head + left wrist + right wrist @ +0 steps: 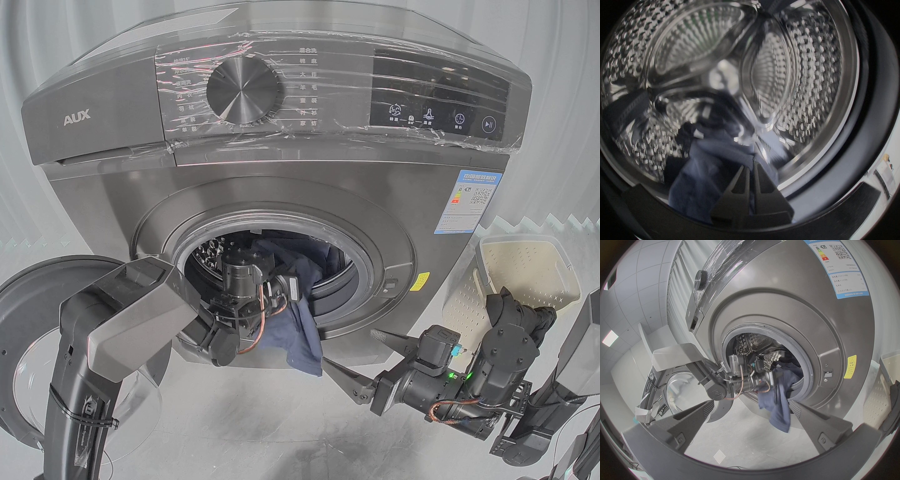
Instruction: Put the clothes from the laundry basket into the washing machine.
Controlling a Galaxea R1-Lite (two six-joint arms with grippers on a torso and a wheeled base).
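Note:
The grey washing machine (281, 187) stands with its round drum opening facing me. A navy garment (300, 325) lies partly in the drum and hangs out over the lower rim toward the floor. My left gripper (752, 164) is inside the steel drum (803, 78), its fingers pressed together on a bunched fold of the navy garment (706, 162). Lower right of the opening, my right gripper (348, 345) is open and holds nothing, a short way in front of the hanging cloth (778, 402). The cream laundry basket (531, 269) stands to the machine's right.
The machine's round door (31, 350) is swung open on the left, beside my left arm. Grey floor (262, 412) lies in front of the machine. The basket's perforated wall (875, 396) is close to my right arm.

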